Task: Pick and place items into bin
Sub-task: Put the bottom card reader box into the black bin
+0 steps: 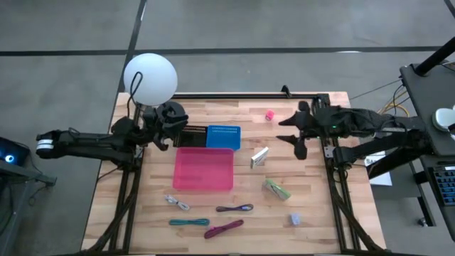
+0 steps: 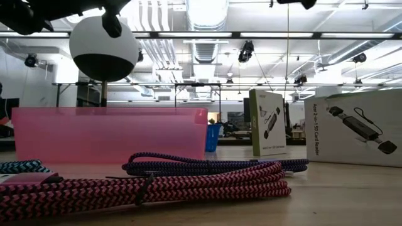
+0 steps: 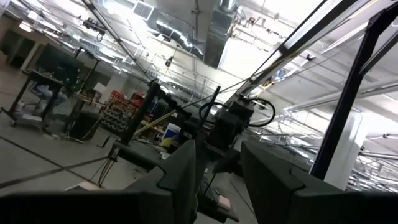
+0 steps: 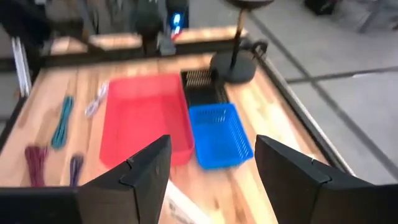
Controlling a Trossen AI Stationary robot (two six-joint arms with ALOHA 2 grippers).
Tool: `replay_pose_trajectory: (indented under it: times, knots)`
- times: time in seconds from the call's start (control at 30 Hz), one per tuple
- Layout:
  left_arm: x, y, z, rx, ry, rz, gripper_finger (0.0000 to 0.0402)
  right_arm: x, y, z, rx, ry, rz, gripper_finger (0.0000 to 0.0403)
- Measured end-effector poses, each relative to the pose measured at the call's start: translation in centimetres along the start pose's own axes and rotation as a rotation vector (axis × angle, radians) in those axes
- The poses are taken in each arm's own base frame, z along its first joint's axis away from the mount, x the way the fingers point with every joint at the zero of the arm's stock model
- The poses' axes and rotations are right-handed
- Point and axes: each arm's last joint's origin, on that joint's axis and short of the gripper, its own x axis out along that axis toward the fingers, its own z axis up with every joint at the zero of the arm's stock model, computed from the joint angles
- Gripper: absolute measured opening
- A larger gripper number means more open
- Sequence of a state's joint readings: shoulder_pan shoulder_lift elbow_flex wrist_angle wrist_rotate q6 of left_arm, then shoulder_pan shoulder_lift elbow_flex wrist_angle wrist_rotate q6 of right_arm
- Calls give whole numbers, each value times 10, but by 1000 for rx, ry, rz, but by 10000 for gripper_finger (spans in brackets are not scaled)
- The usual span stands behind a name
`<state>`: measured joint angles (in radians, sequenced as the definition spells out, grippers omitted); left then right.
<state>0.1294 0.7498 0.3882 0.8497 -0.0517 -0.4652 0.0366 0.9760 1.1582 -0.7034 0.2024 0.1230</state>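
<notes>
The right pincer point(image 1: 297, 136) hovers spread and empty near the worktop's far edge; it should descend squarely over the whitish block point(image 1: 259, 157) (just beside the pink bin point(image 1: 204, 169)).

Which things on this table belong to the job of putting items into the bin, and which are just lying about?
Job: pink bin; pink cube; whitish block; green packet; grey-blue lump; white cord; teal cord; purple cord; magenta cord.

Lying about: blue basket; black basket; globe lamp.
</notes>
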Motion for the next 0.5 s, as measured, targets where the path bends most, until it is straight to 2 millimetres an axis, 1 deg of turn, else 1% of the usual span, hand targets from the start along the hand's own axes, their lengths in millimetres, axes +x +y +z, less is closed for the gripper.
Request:
replay_pose_trajectory:
  times: [0.23, 0.4, 0.5]
  knots:
    - [1, 1, -1, -27, 1, 2, 114, 25, 9, 15, -39, 156, 35, 219]
    - [1, 1, -2, -31, 4, 3, 114, 43, 12, 18, -94, 252, 30, 219]
    - [1, 1, -2, -53, 10, 6, 114, 51, 13, 18, -78, 315, 16, 219]
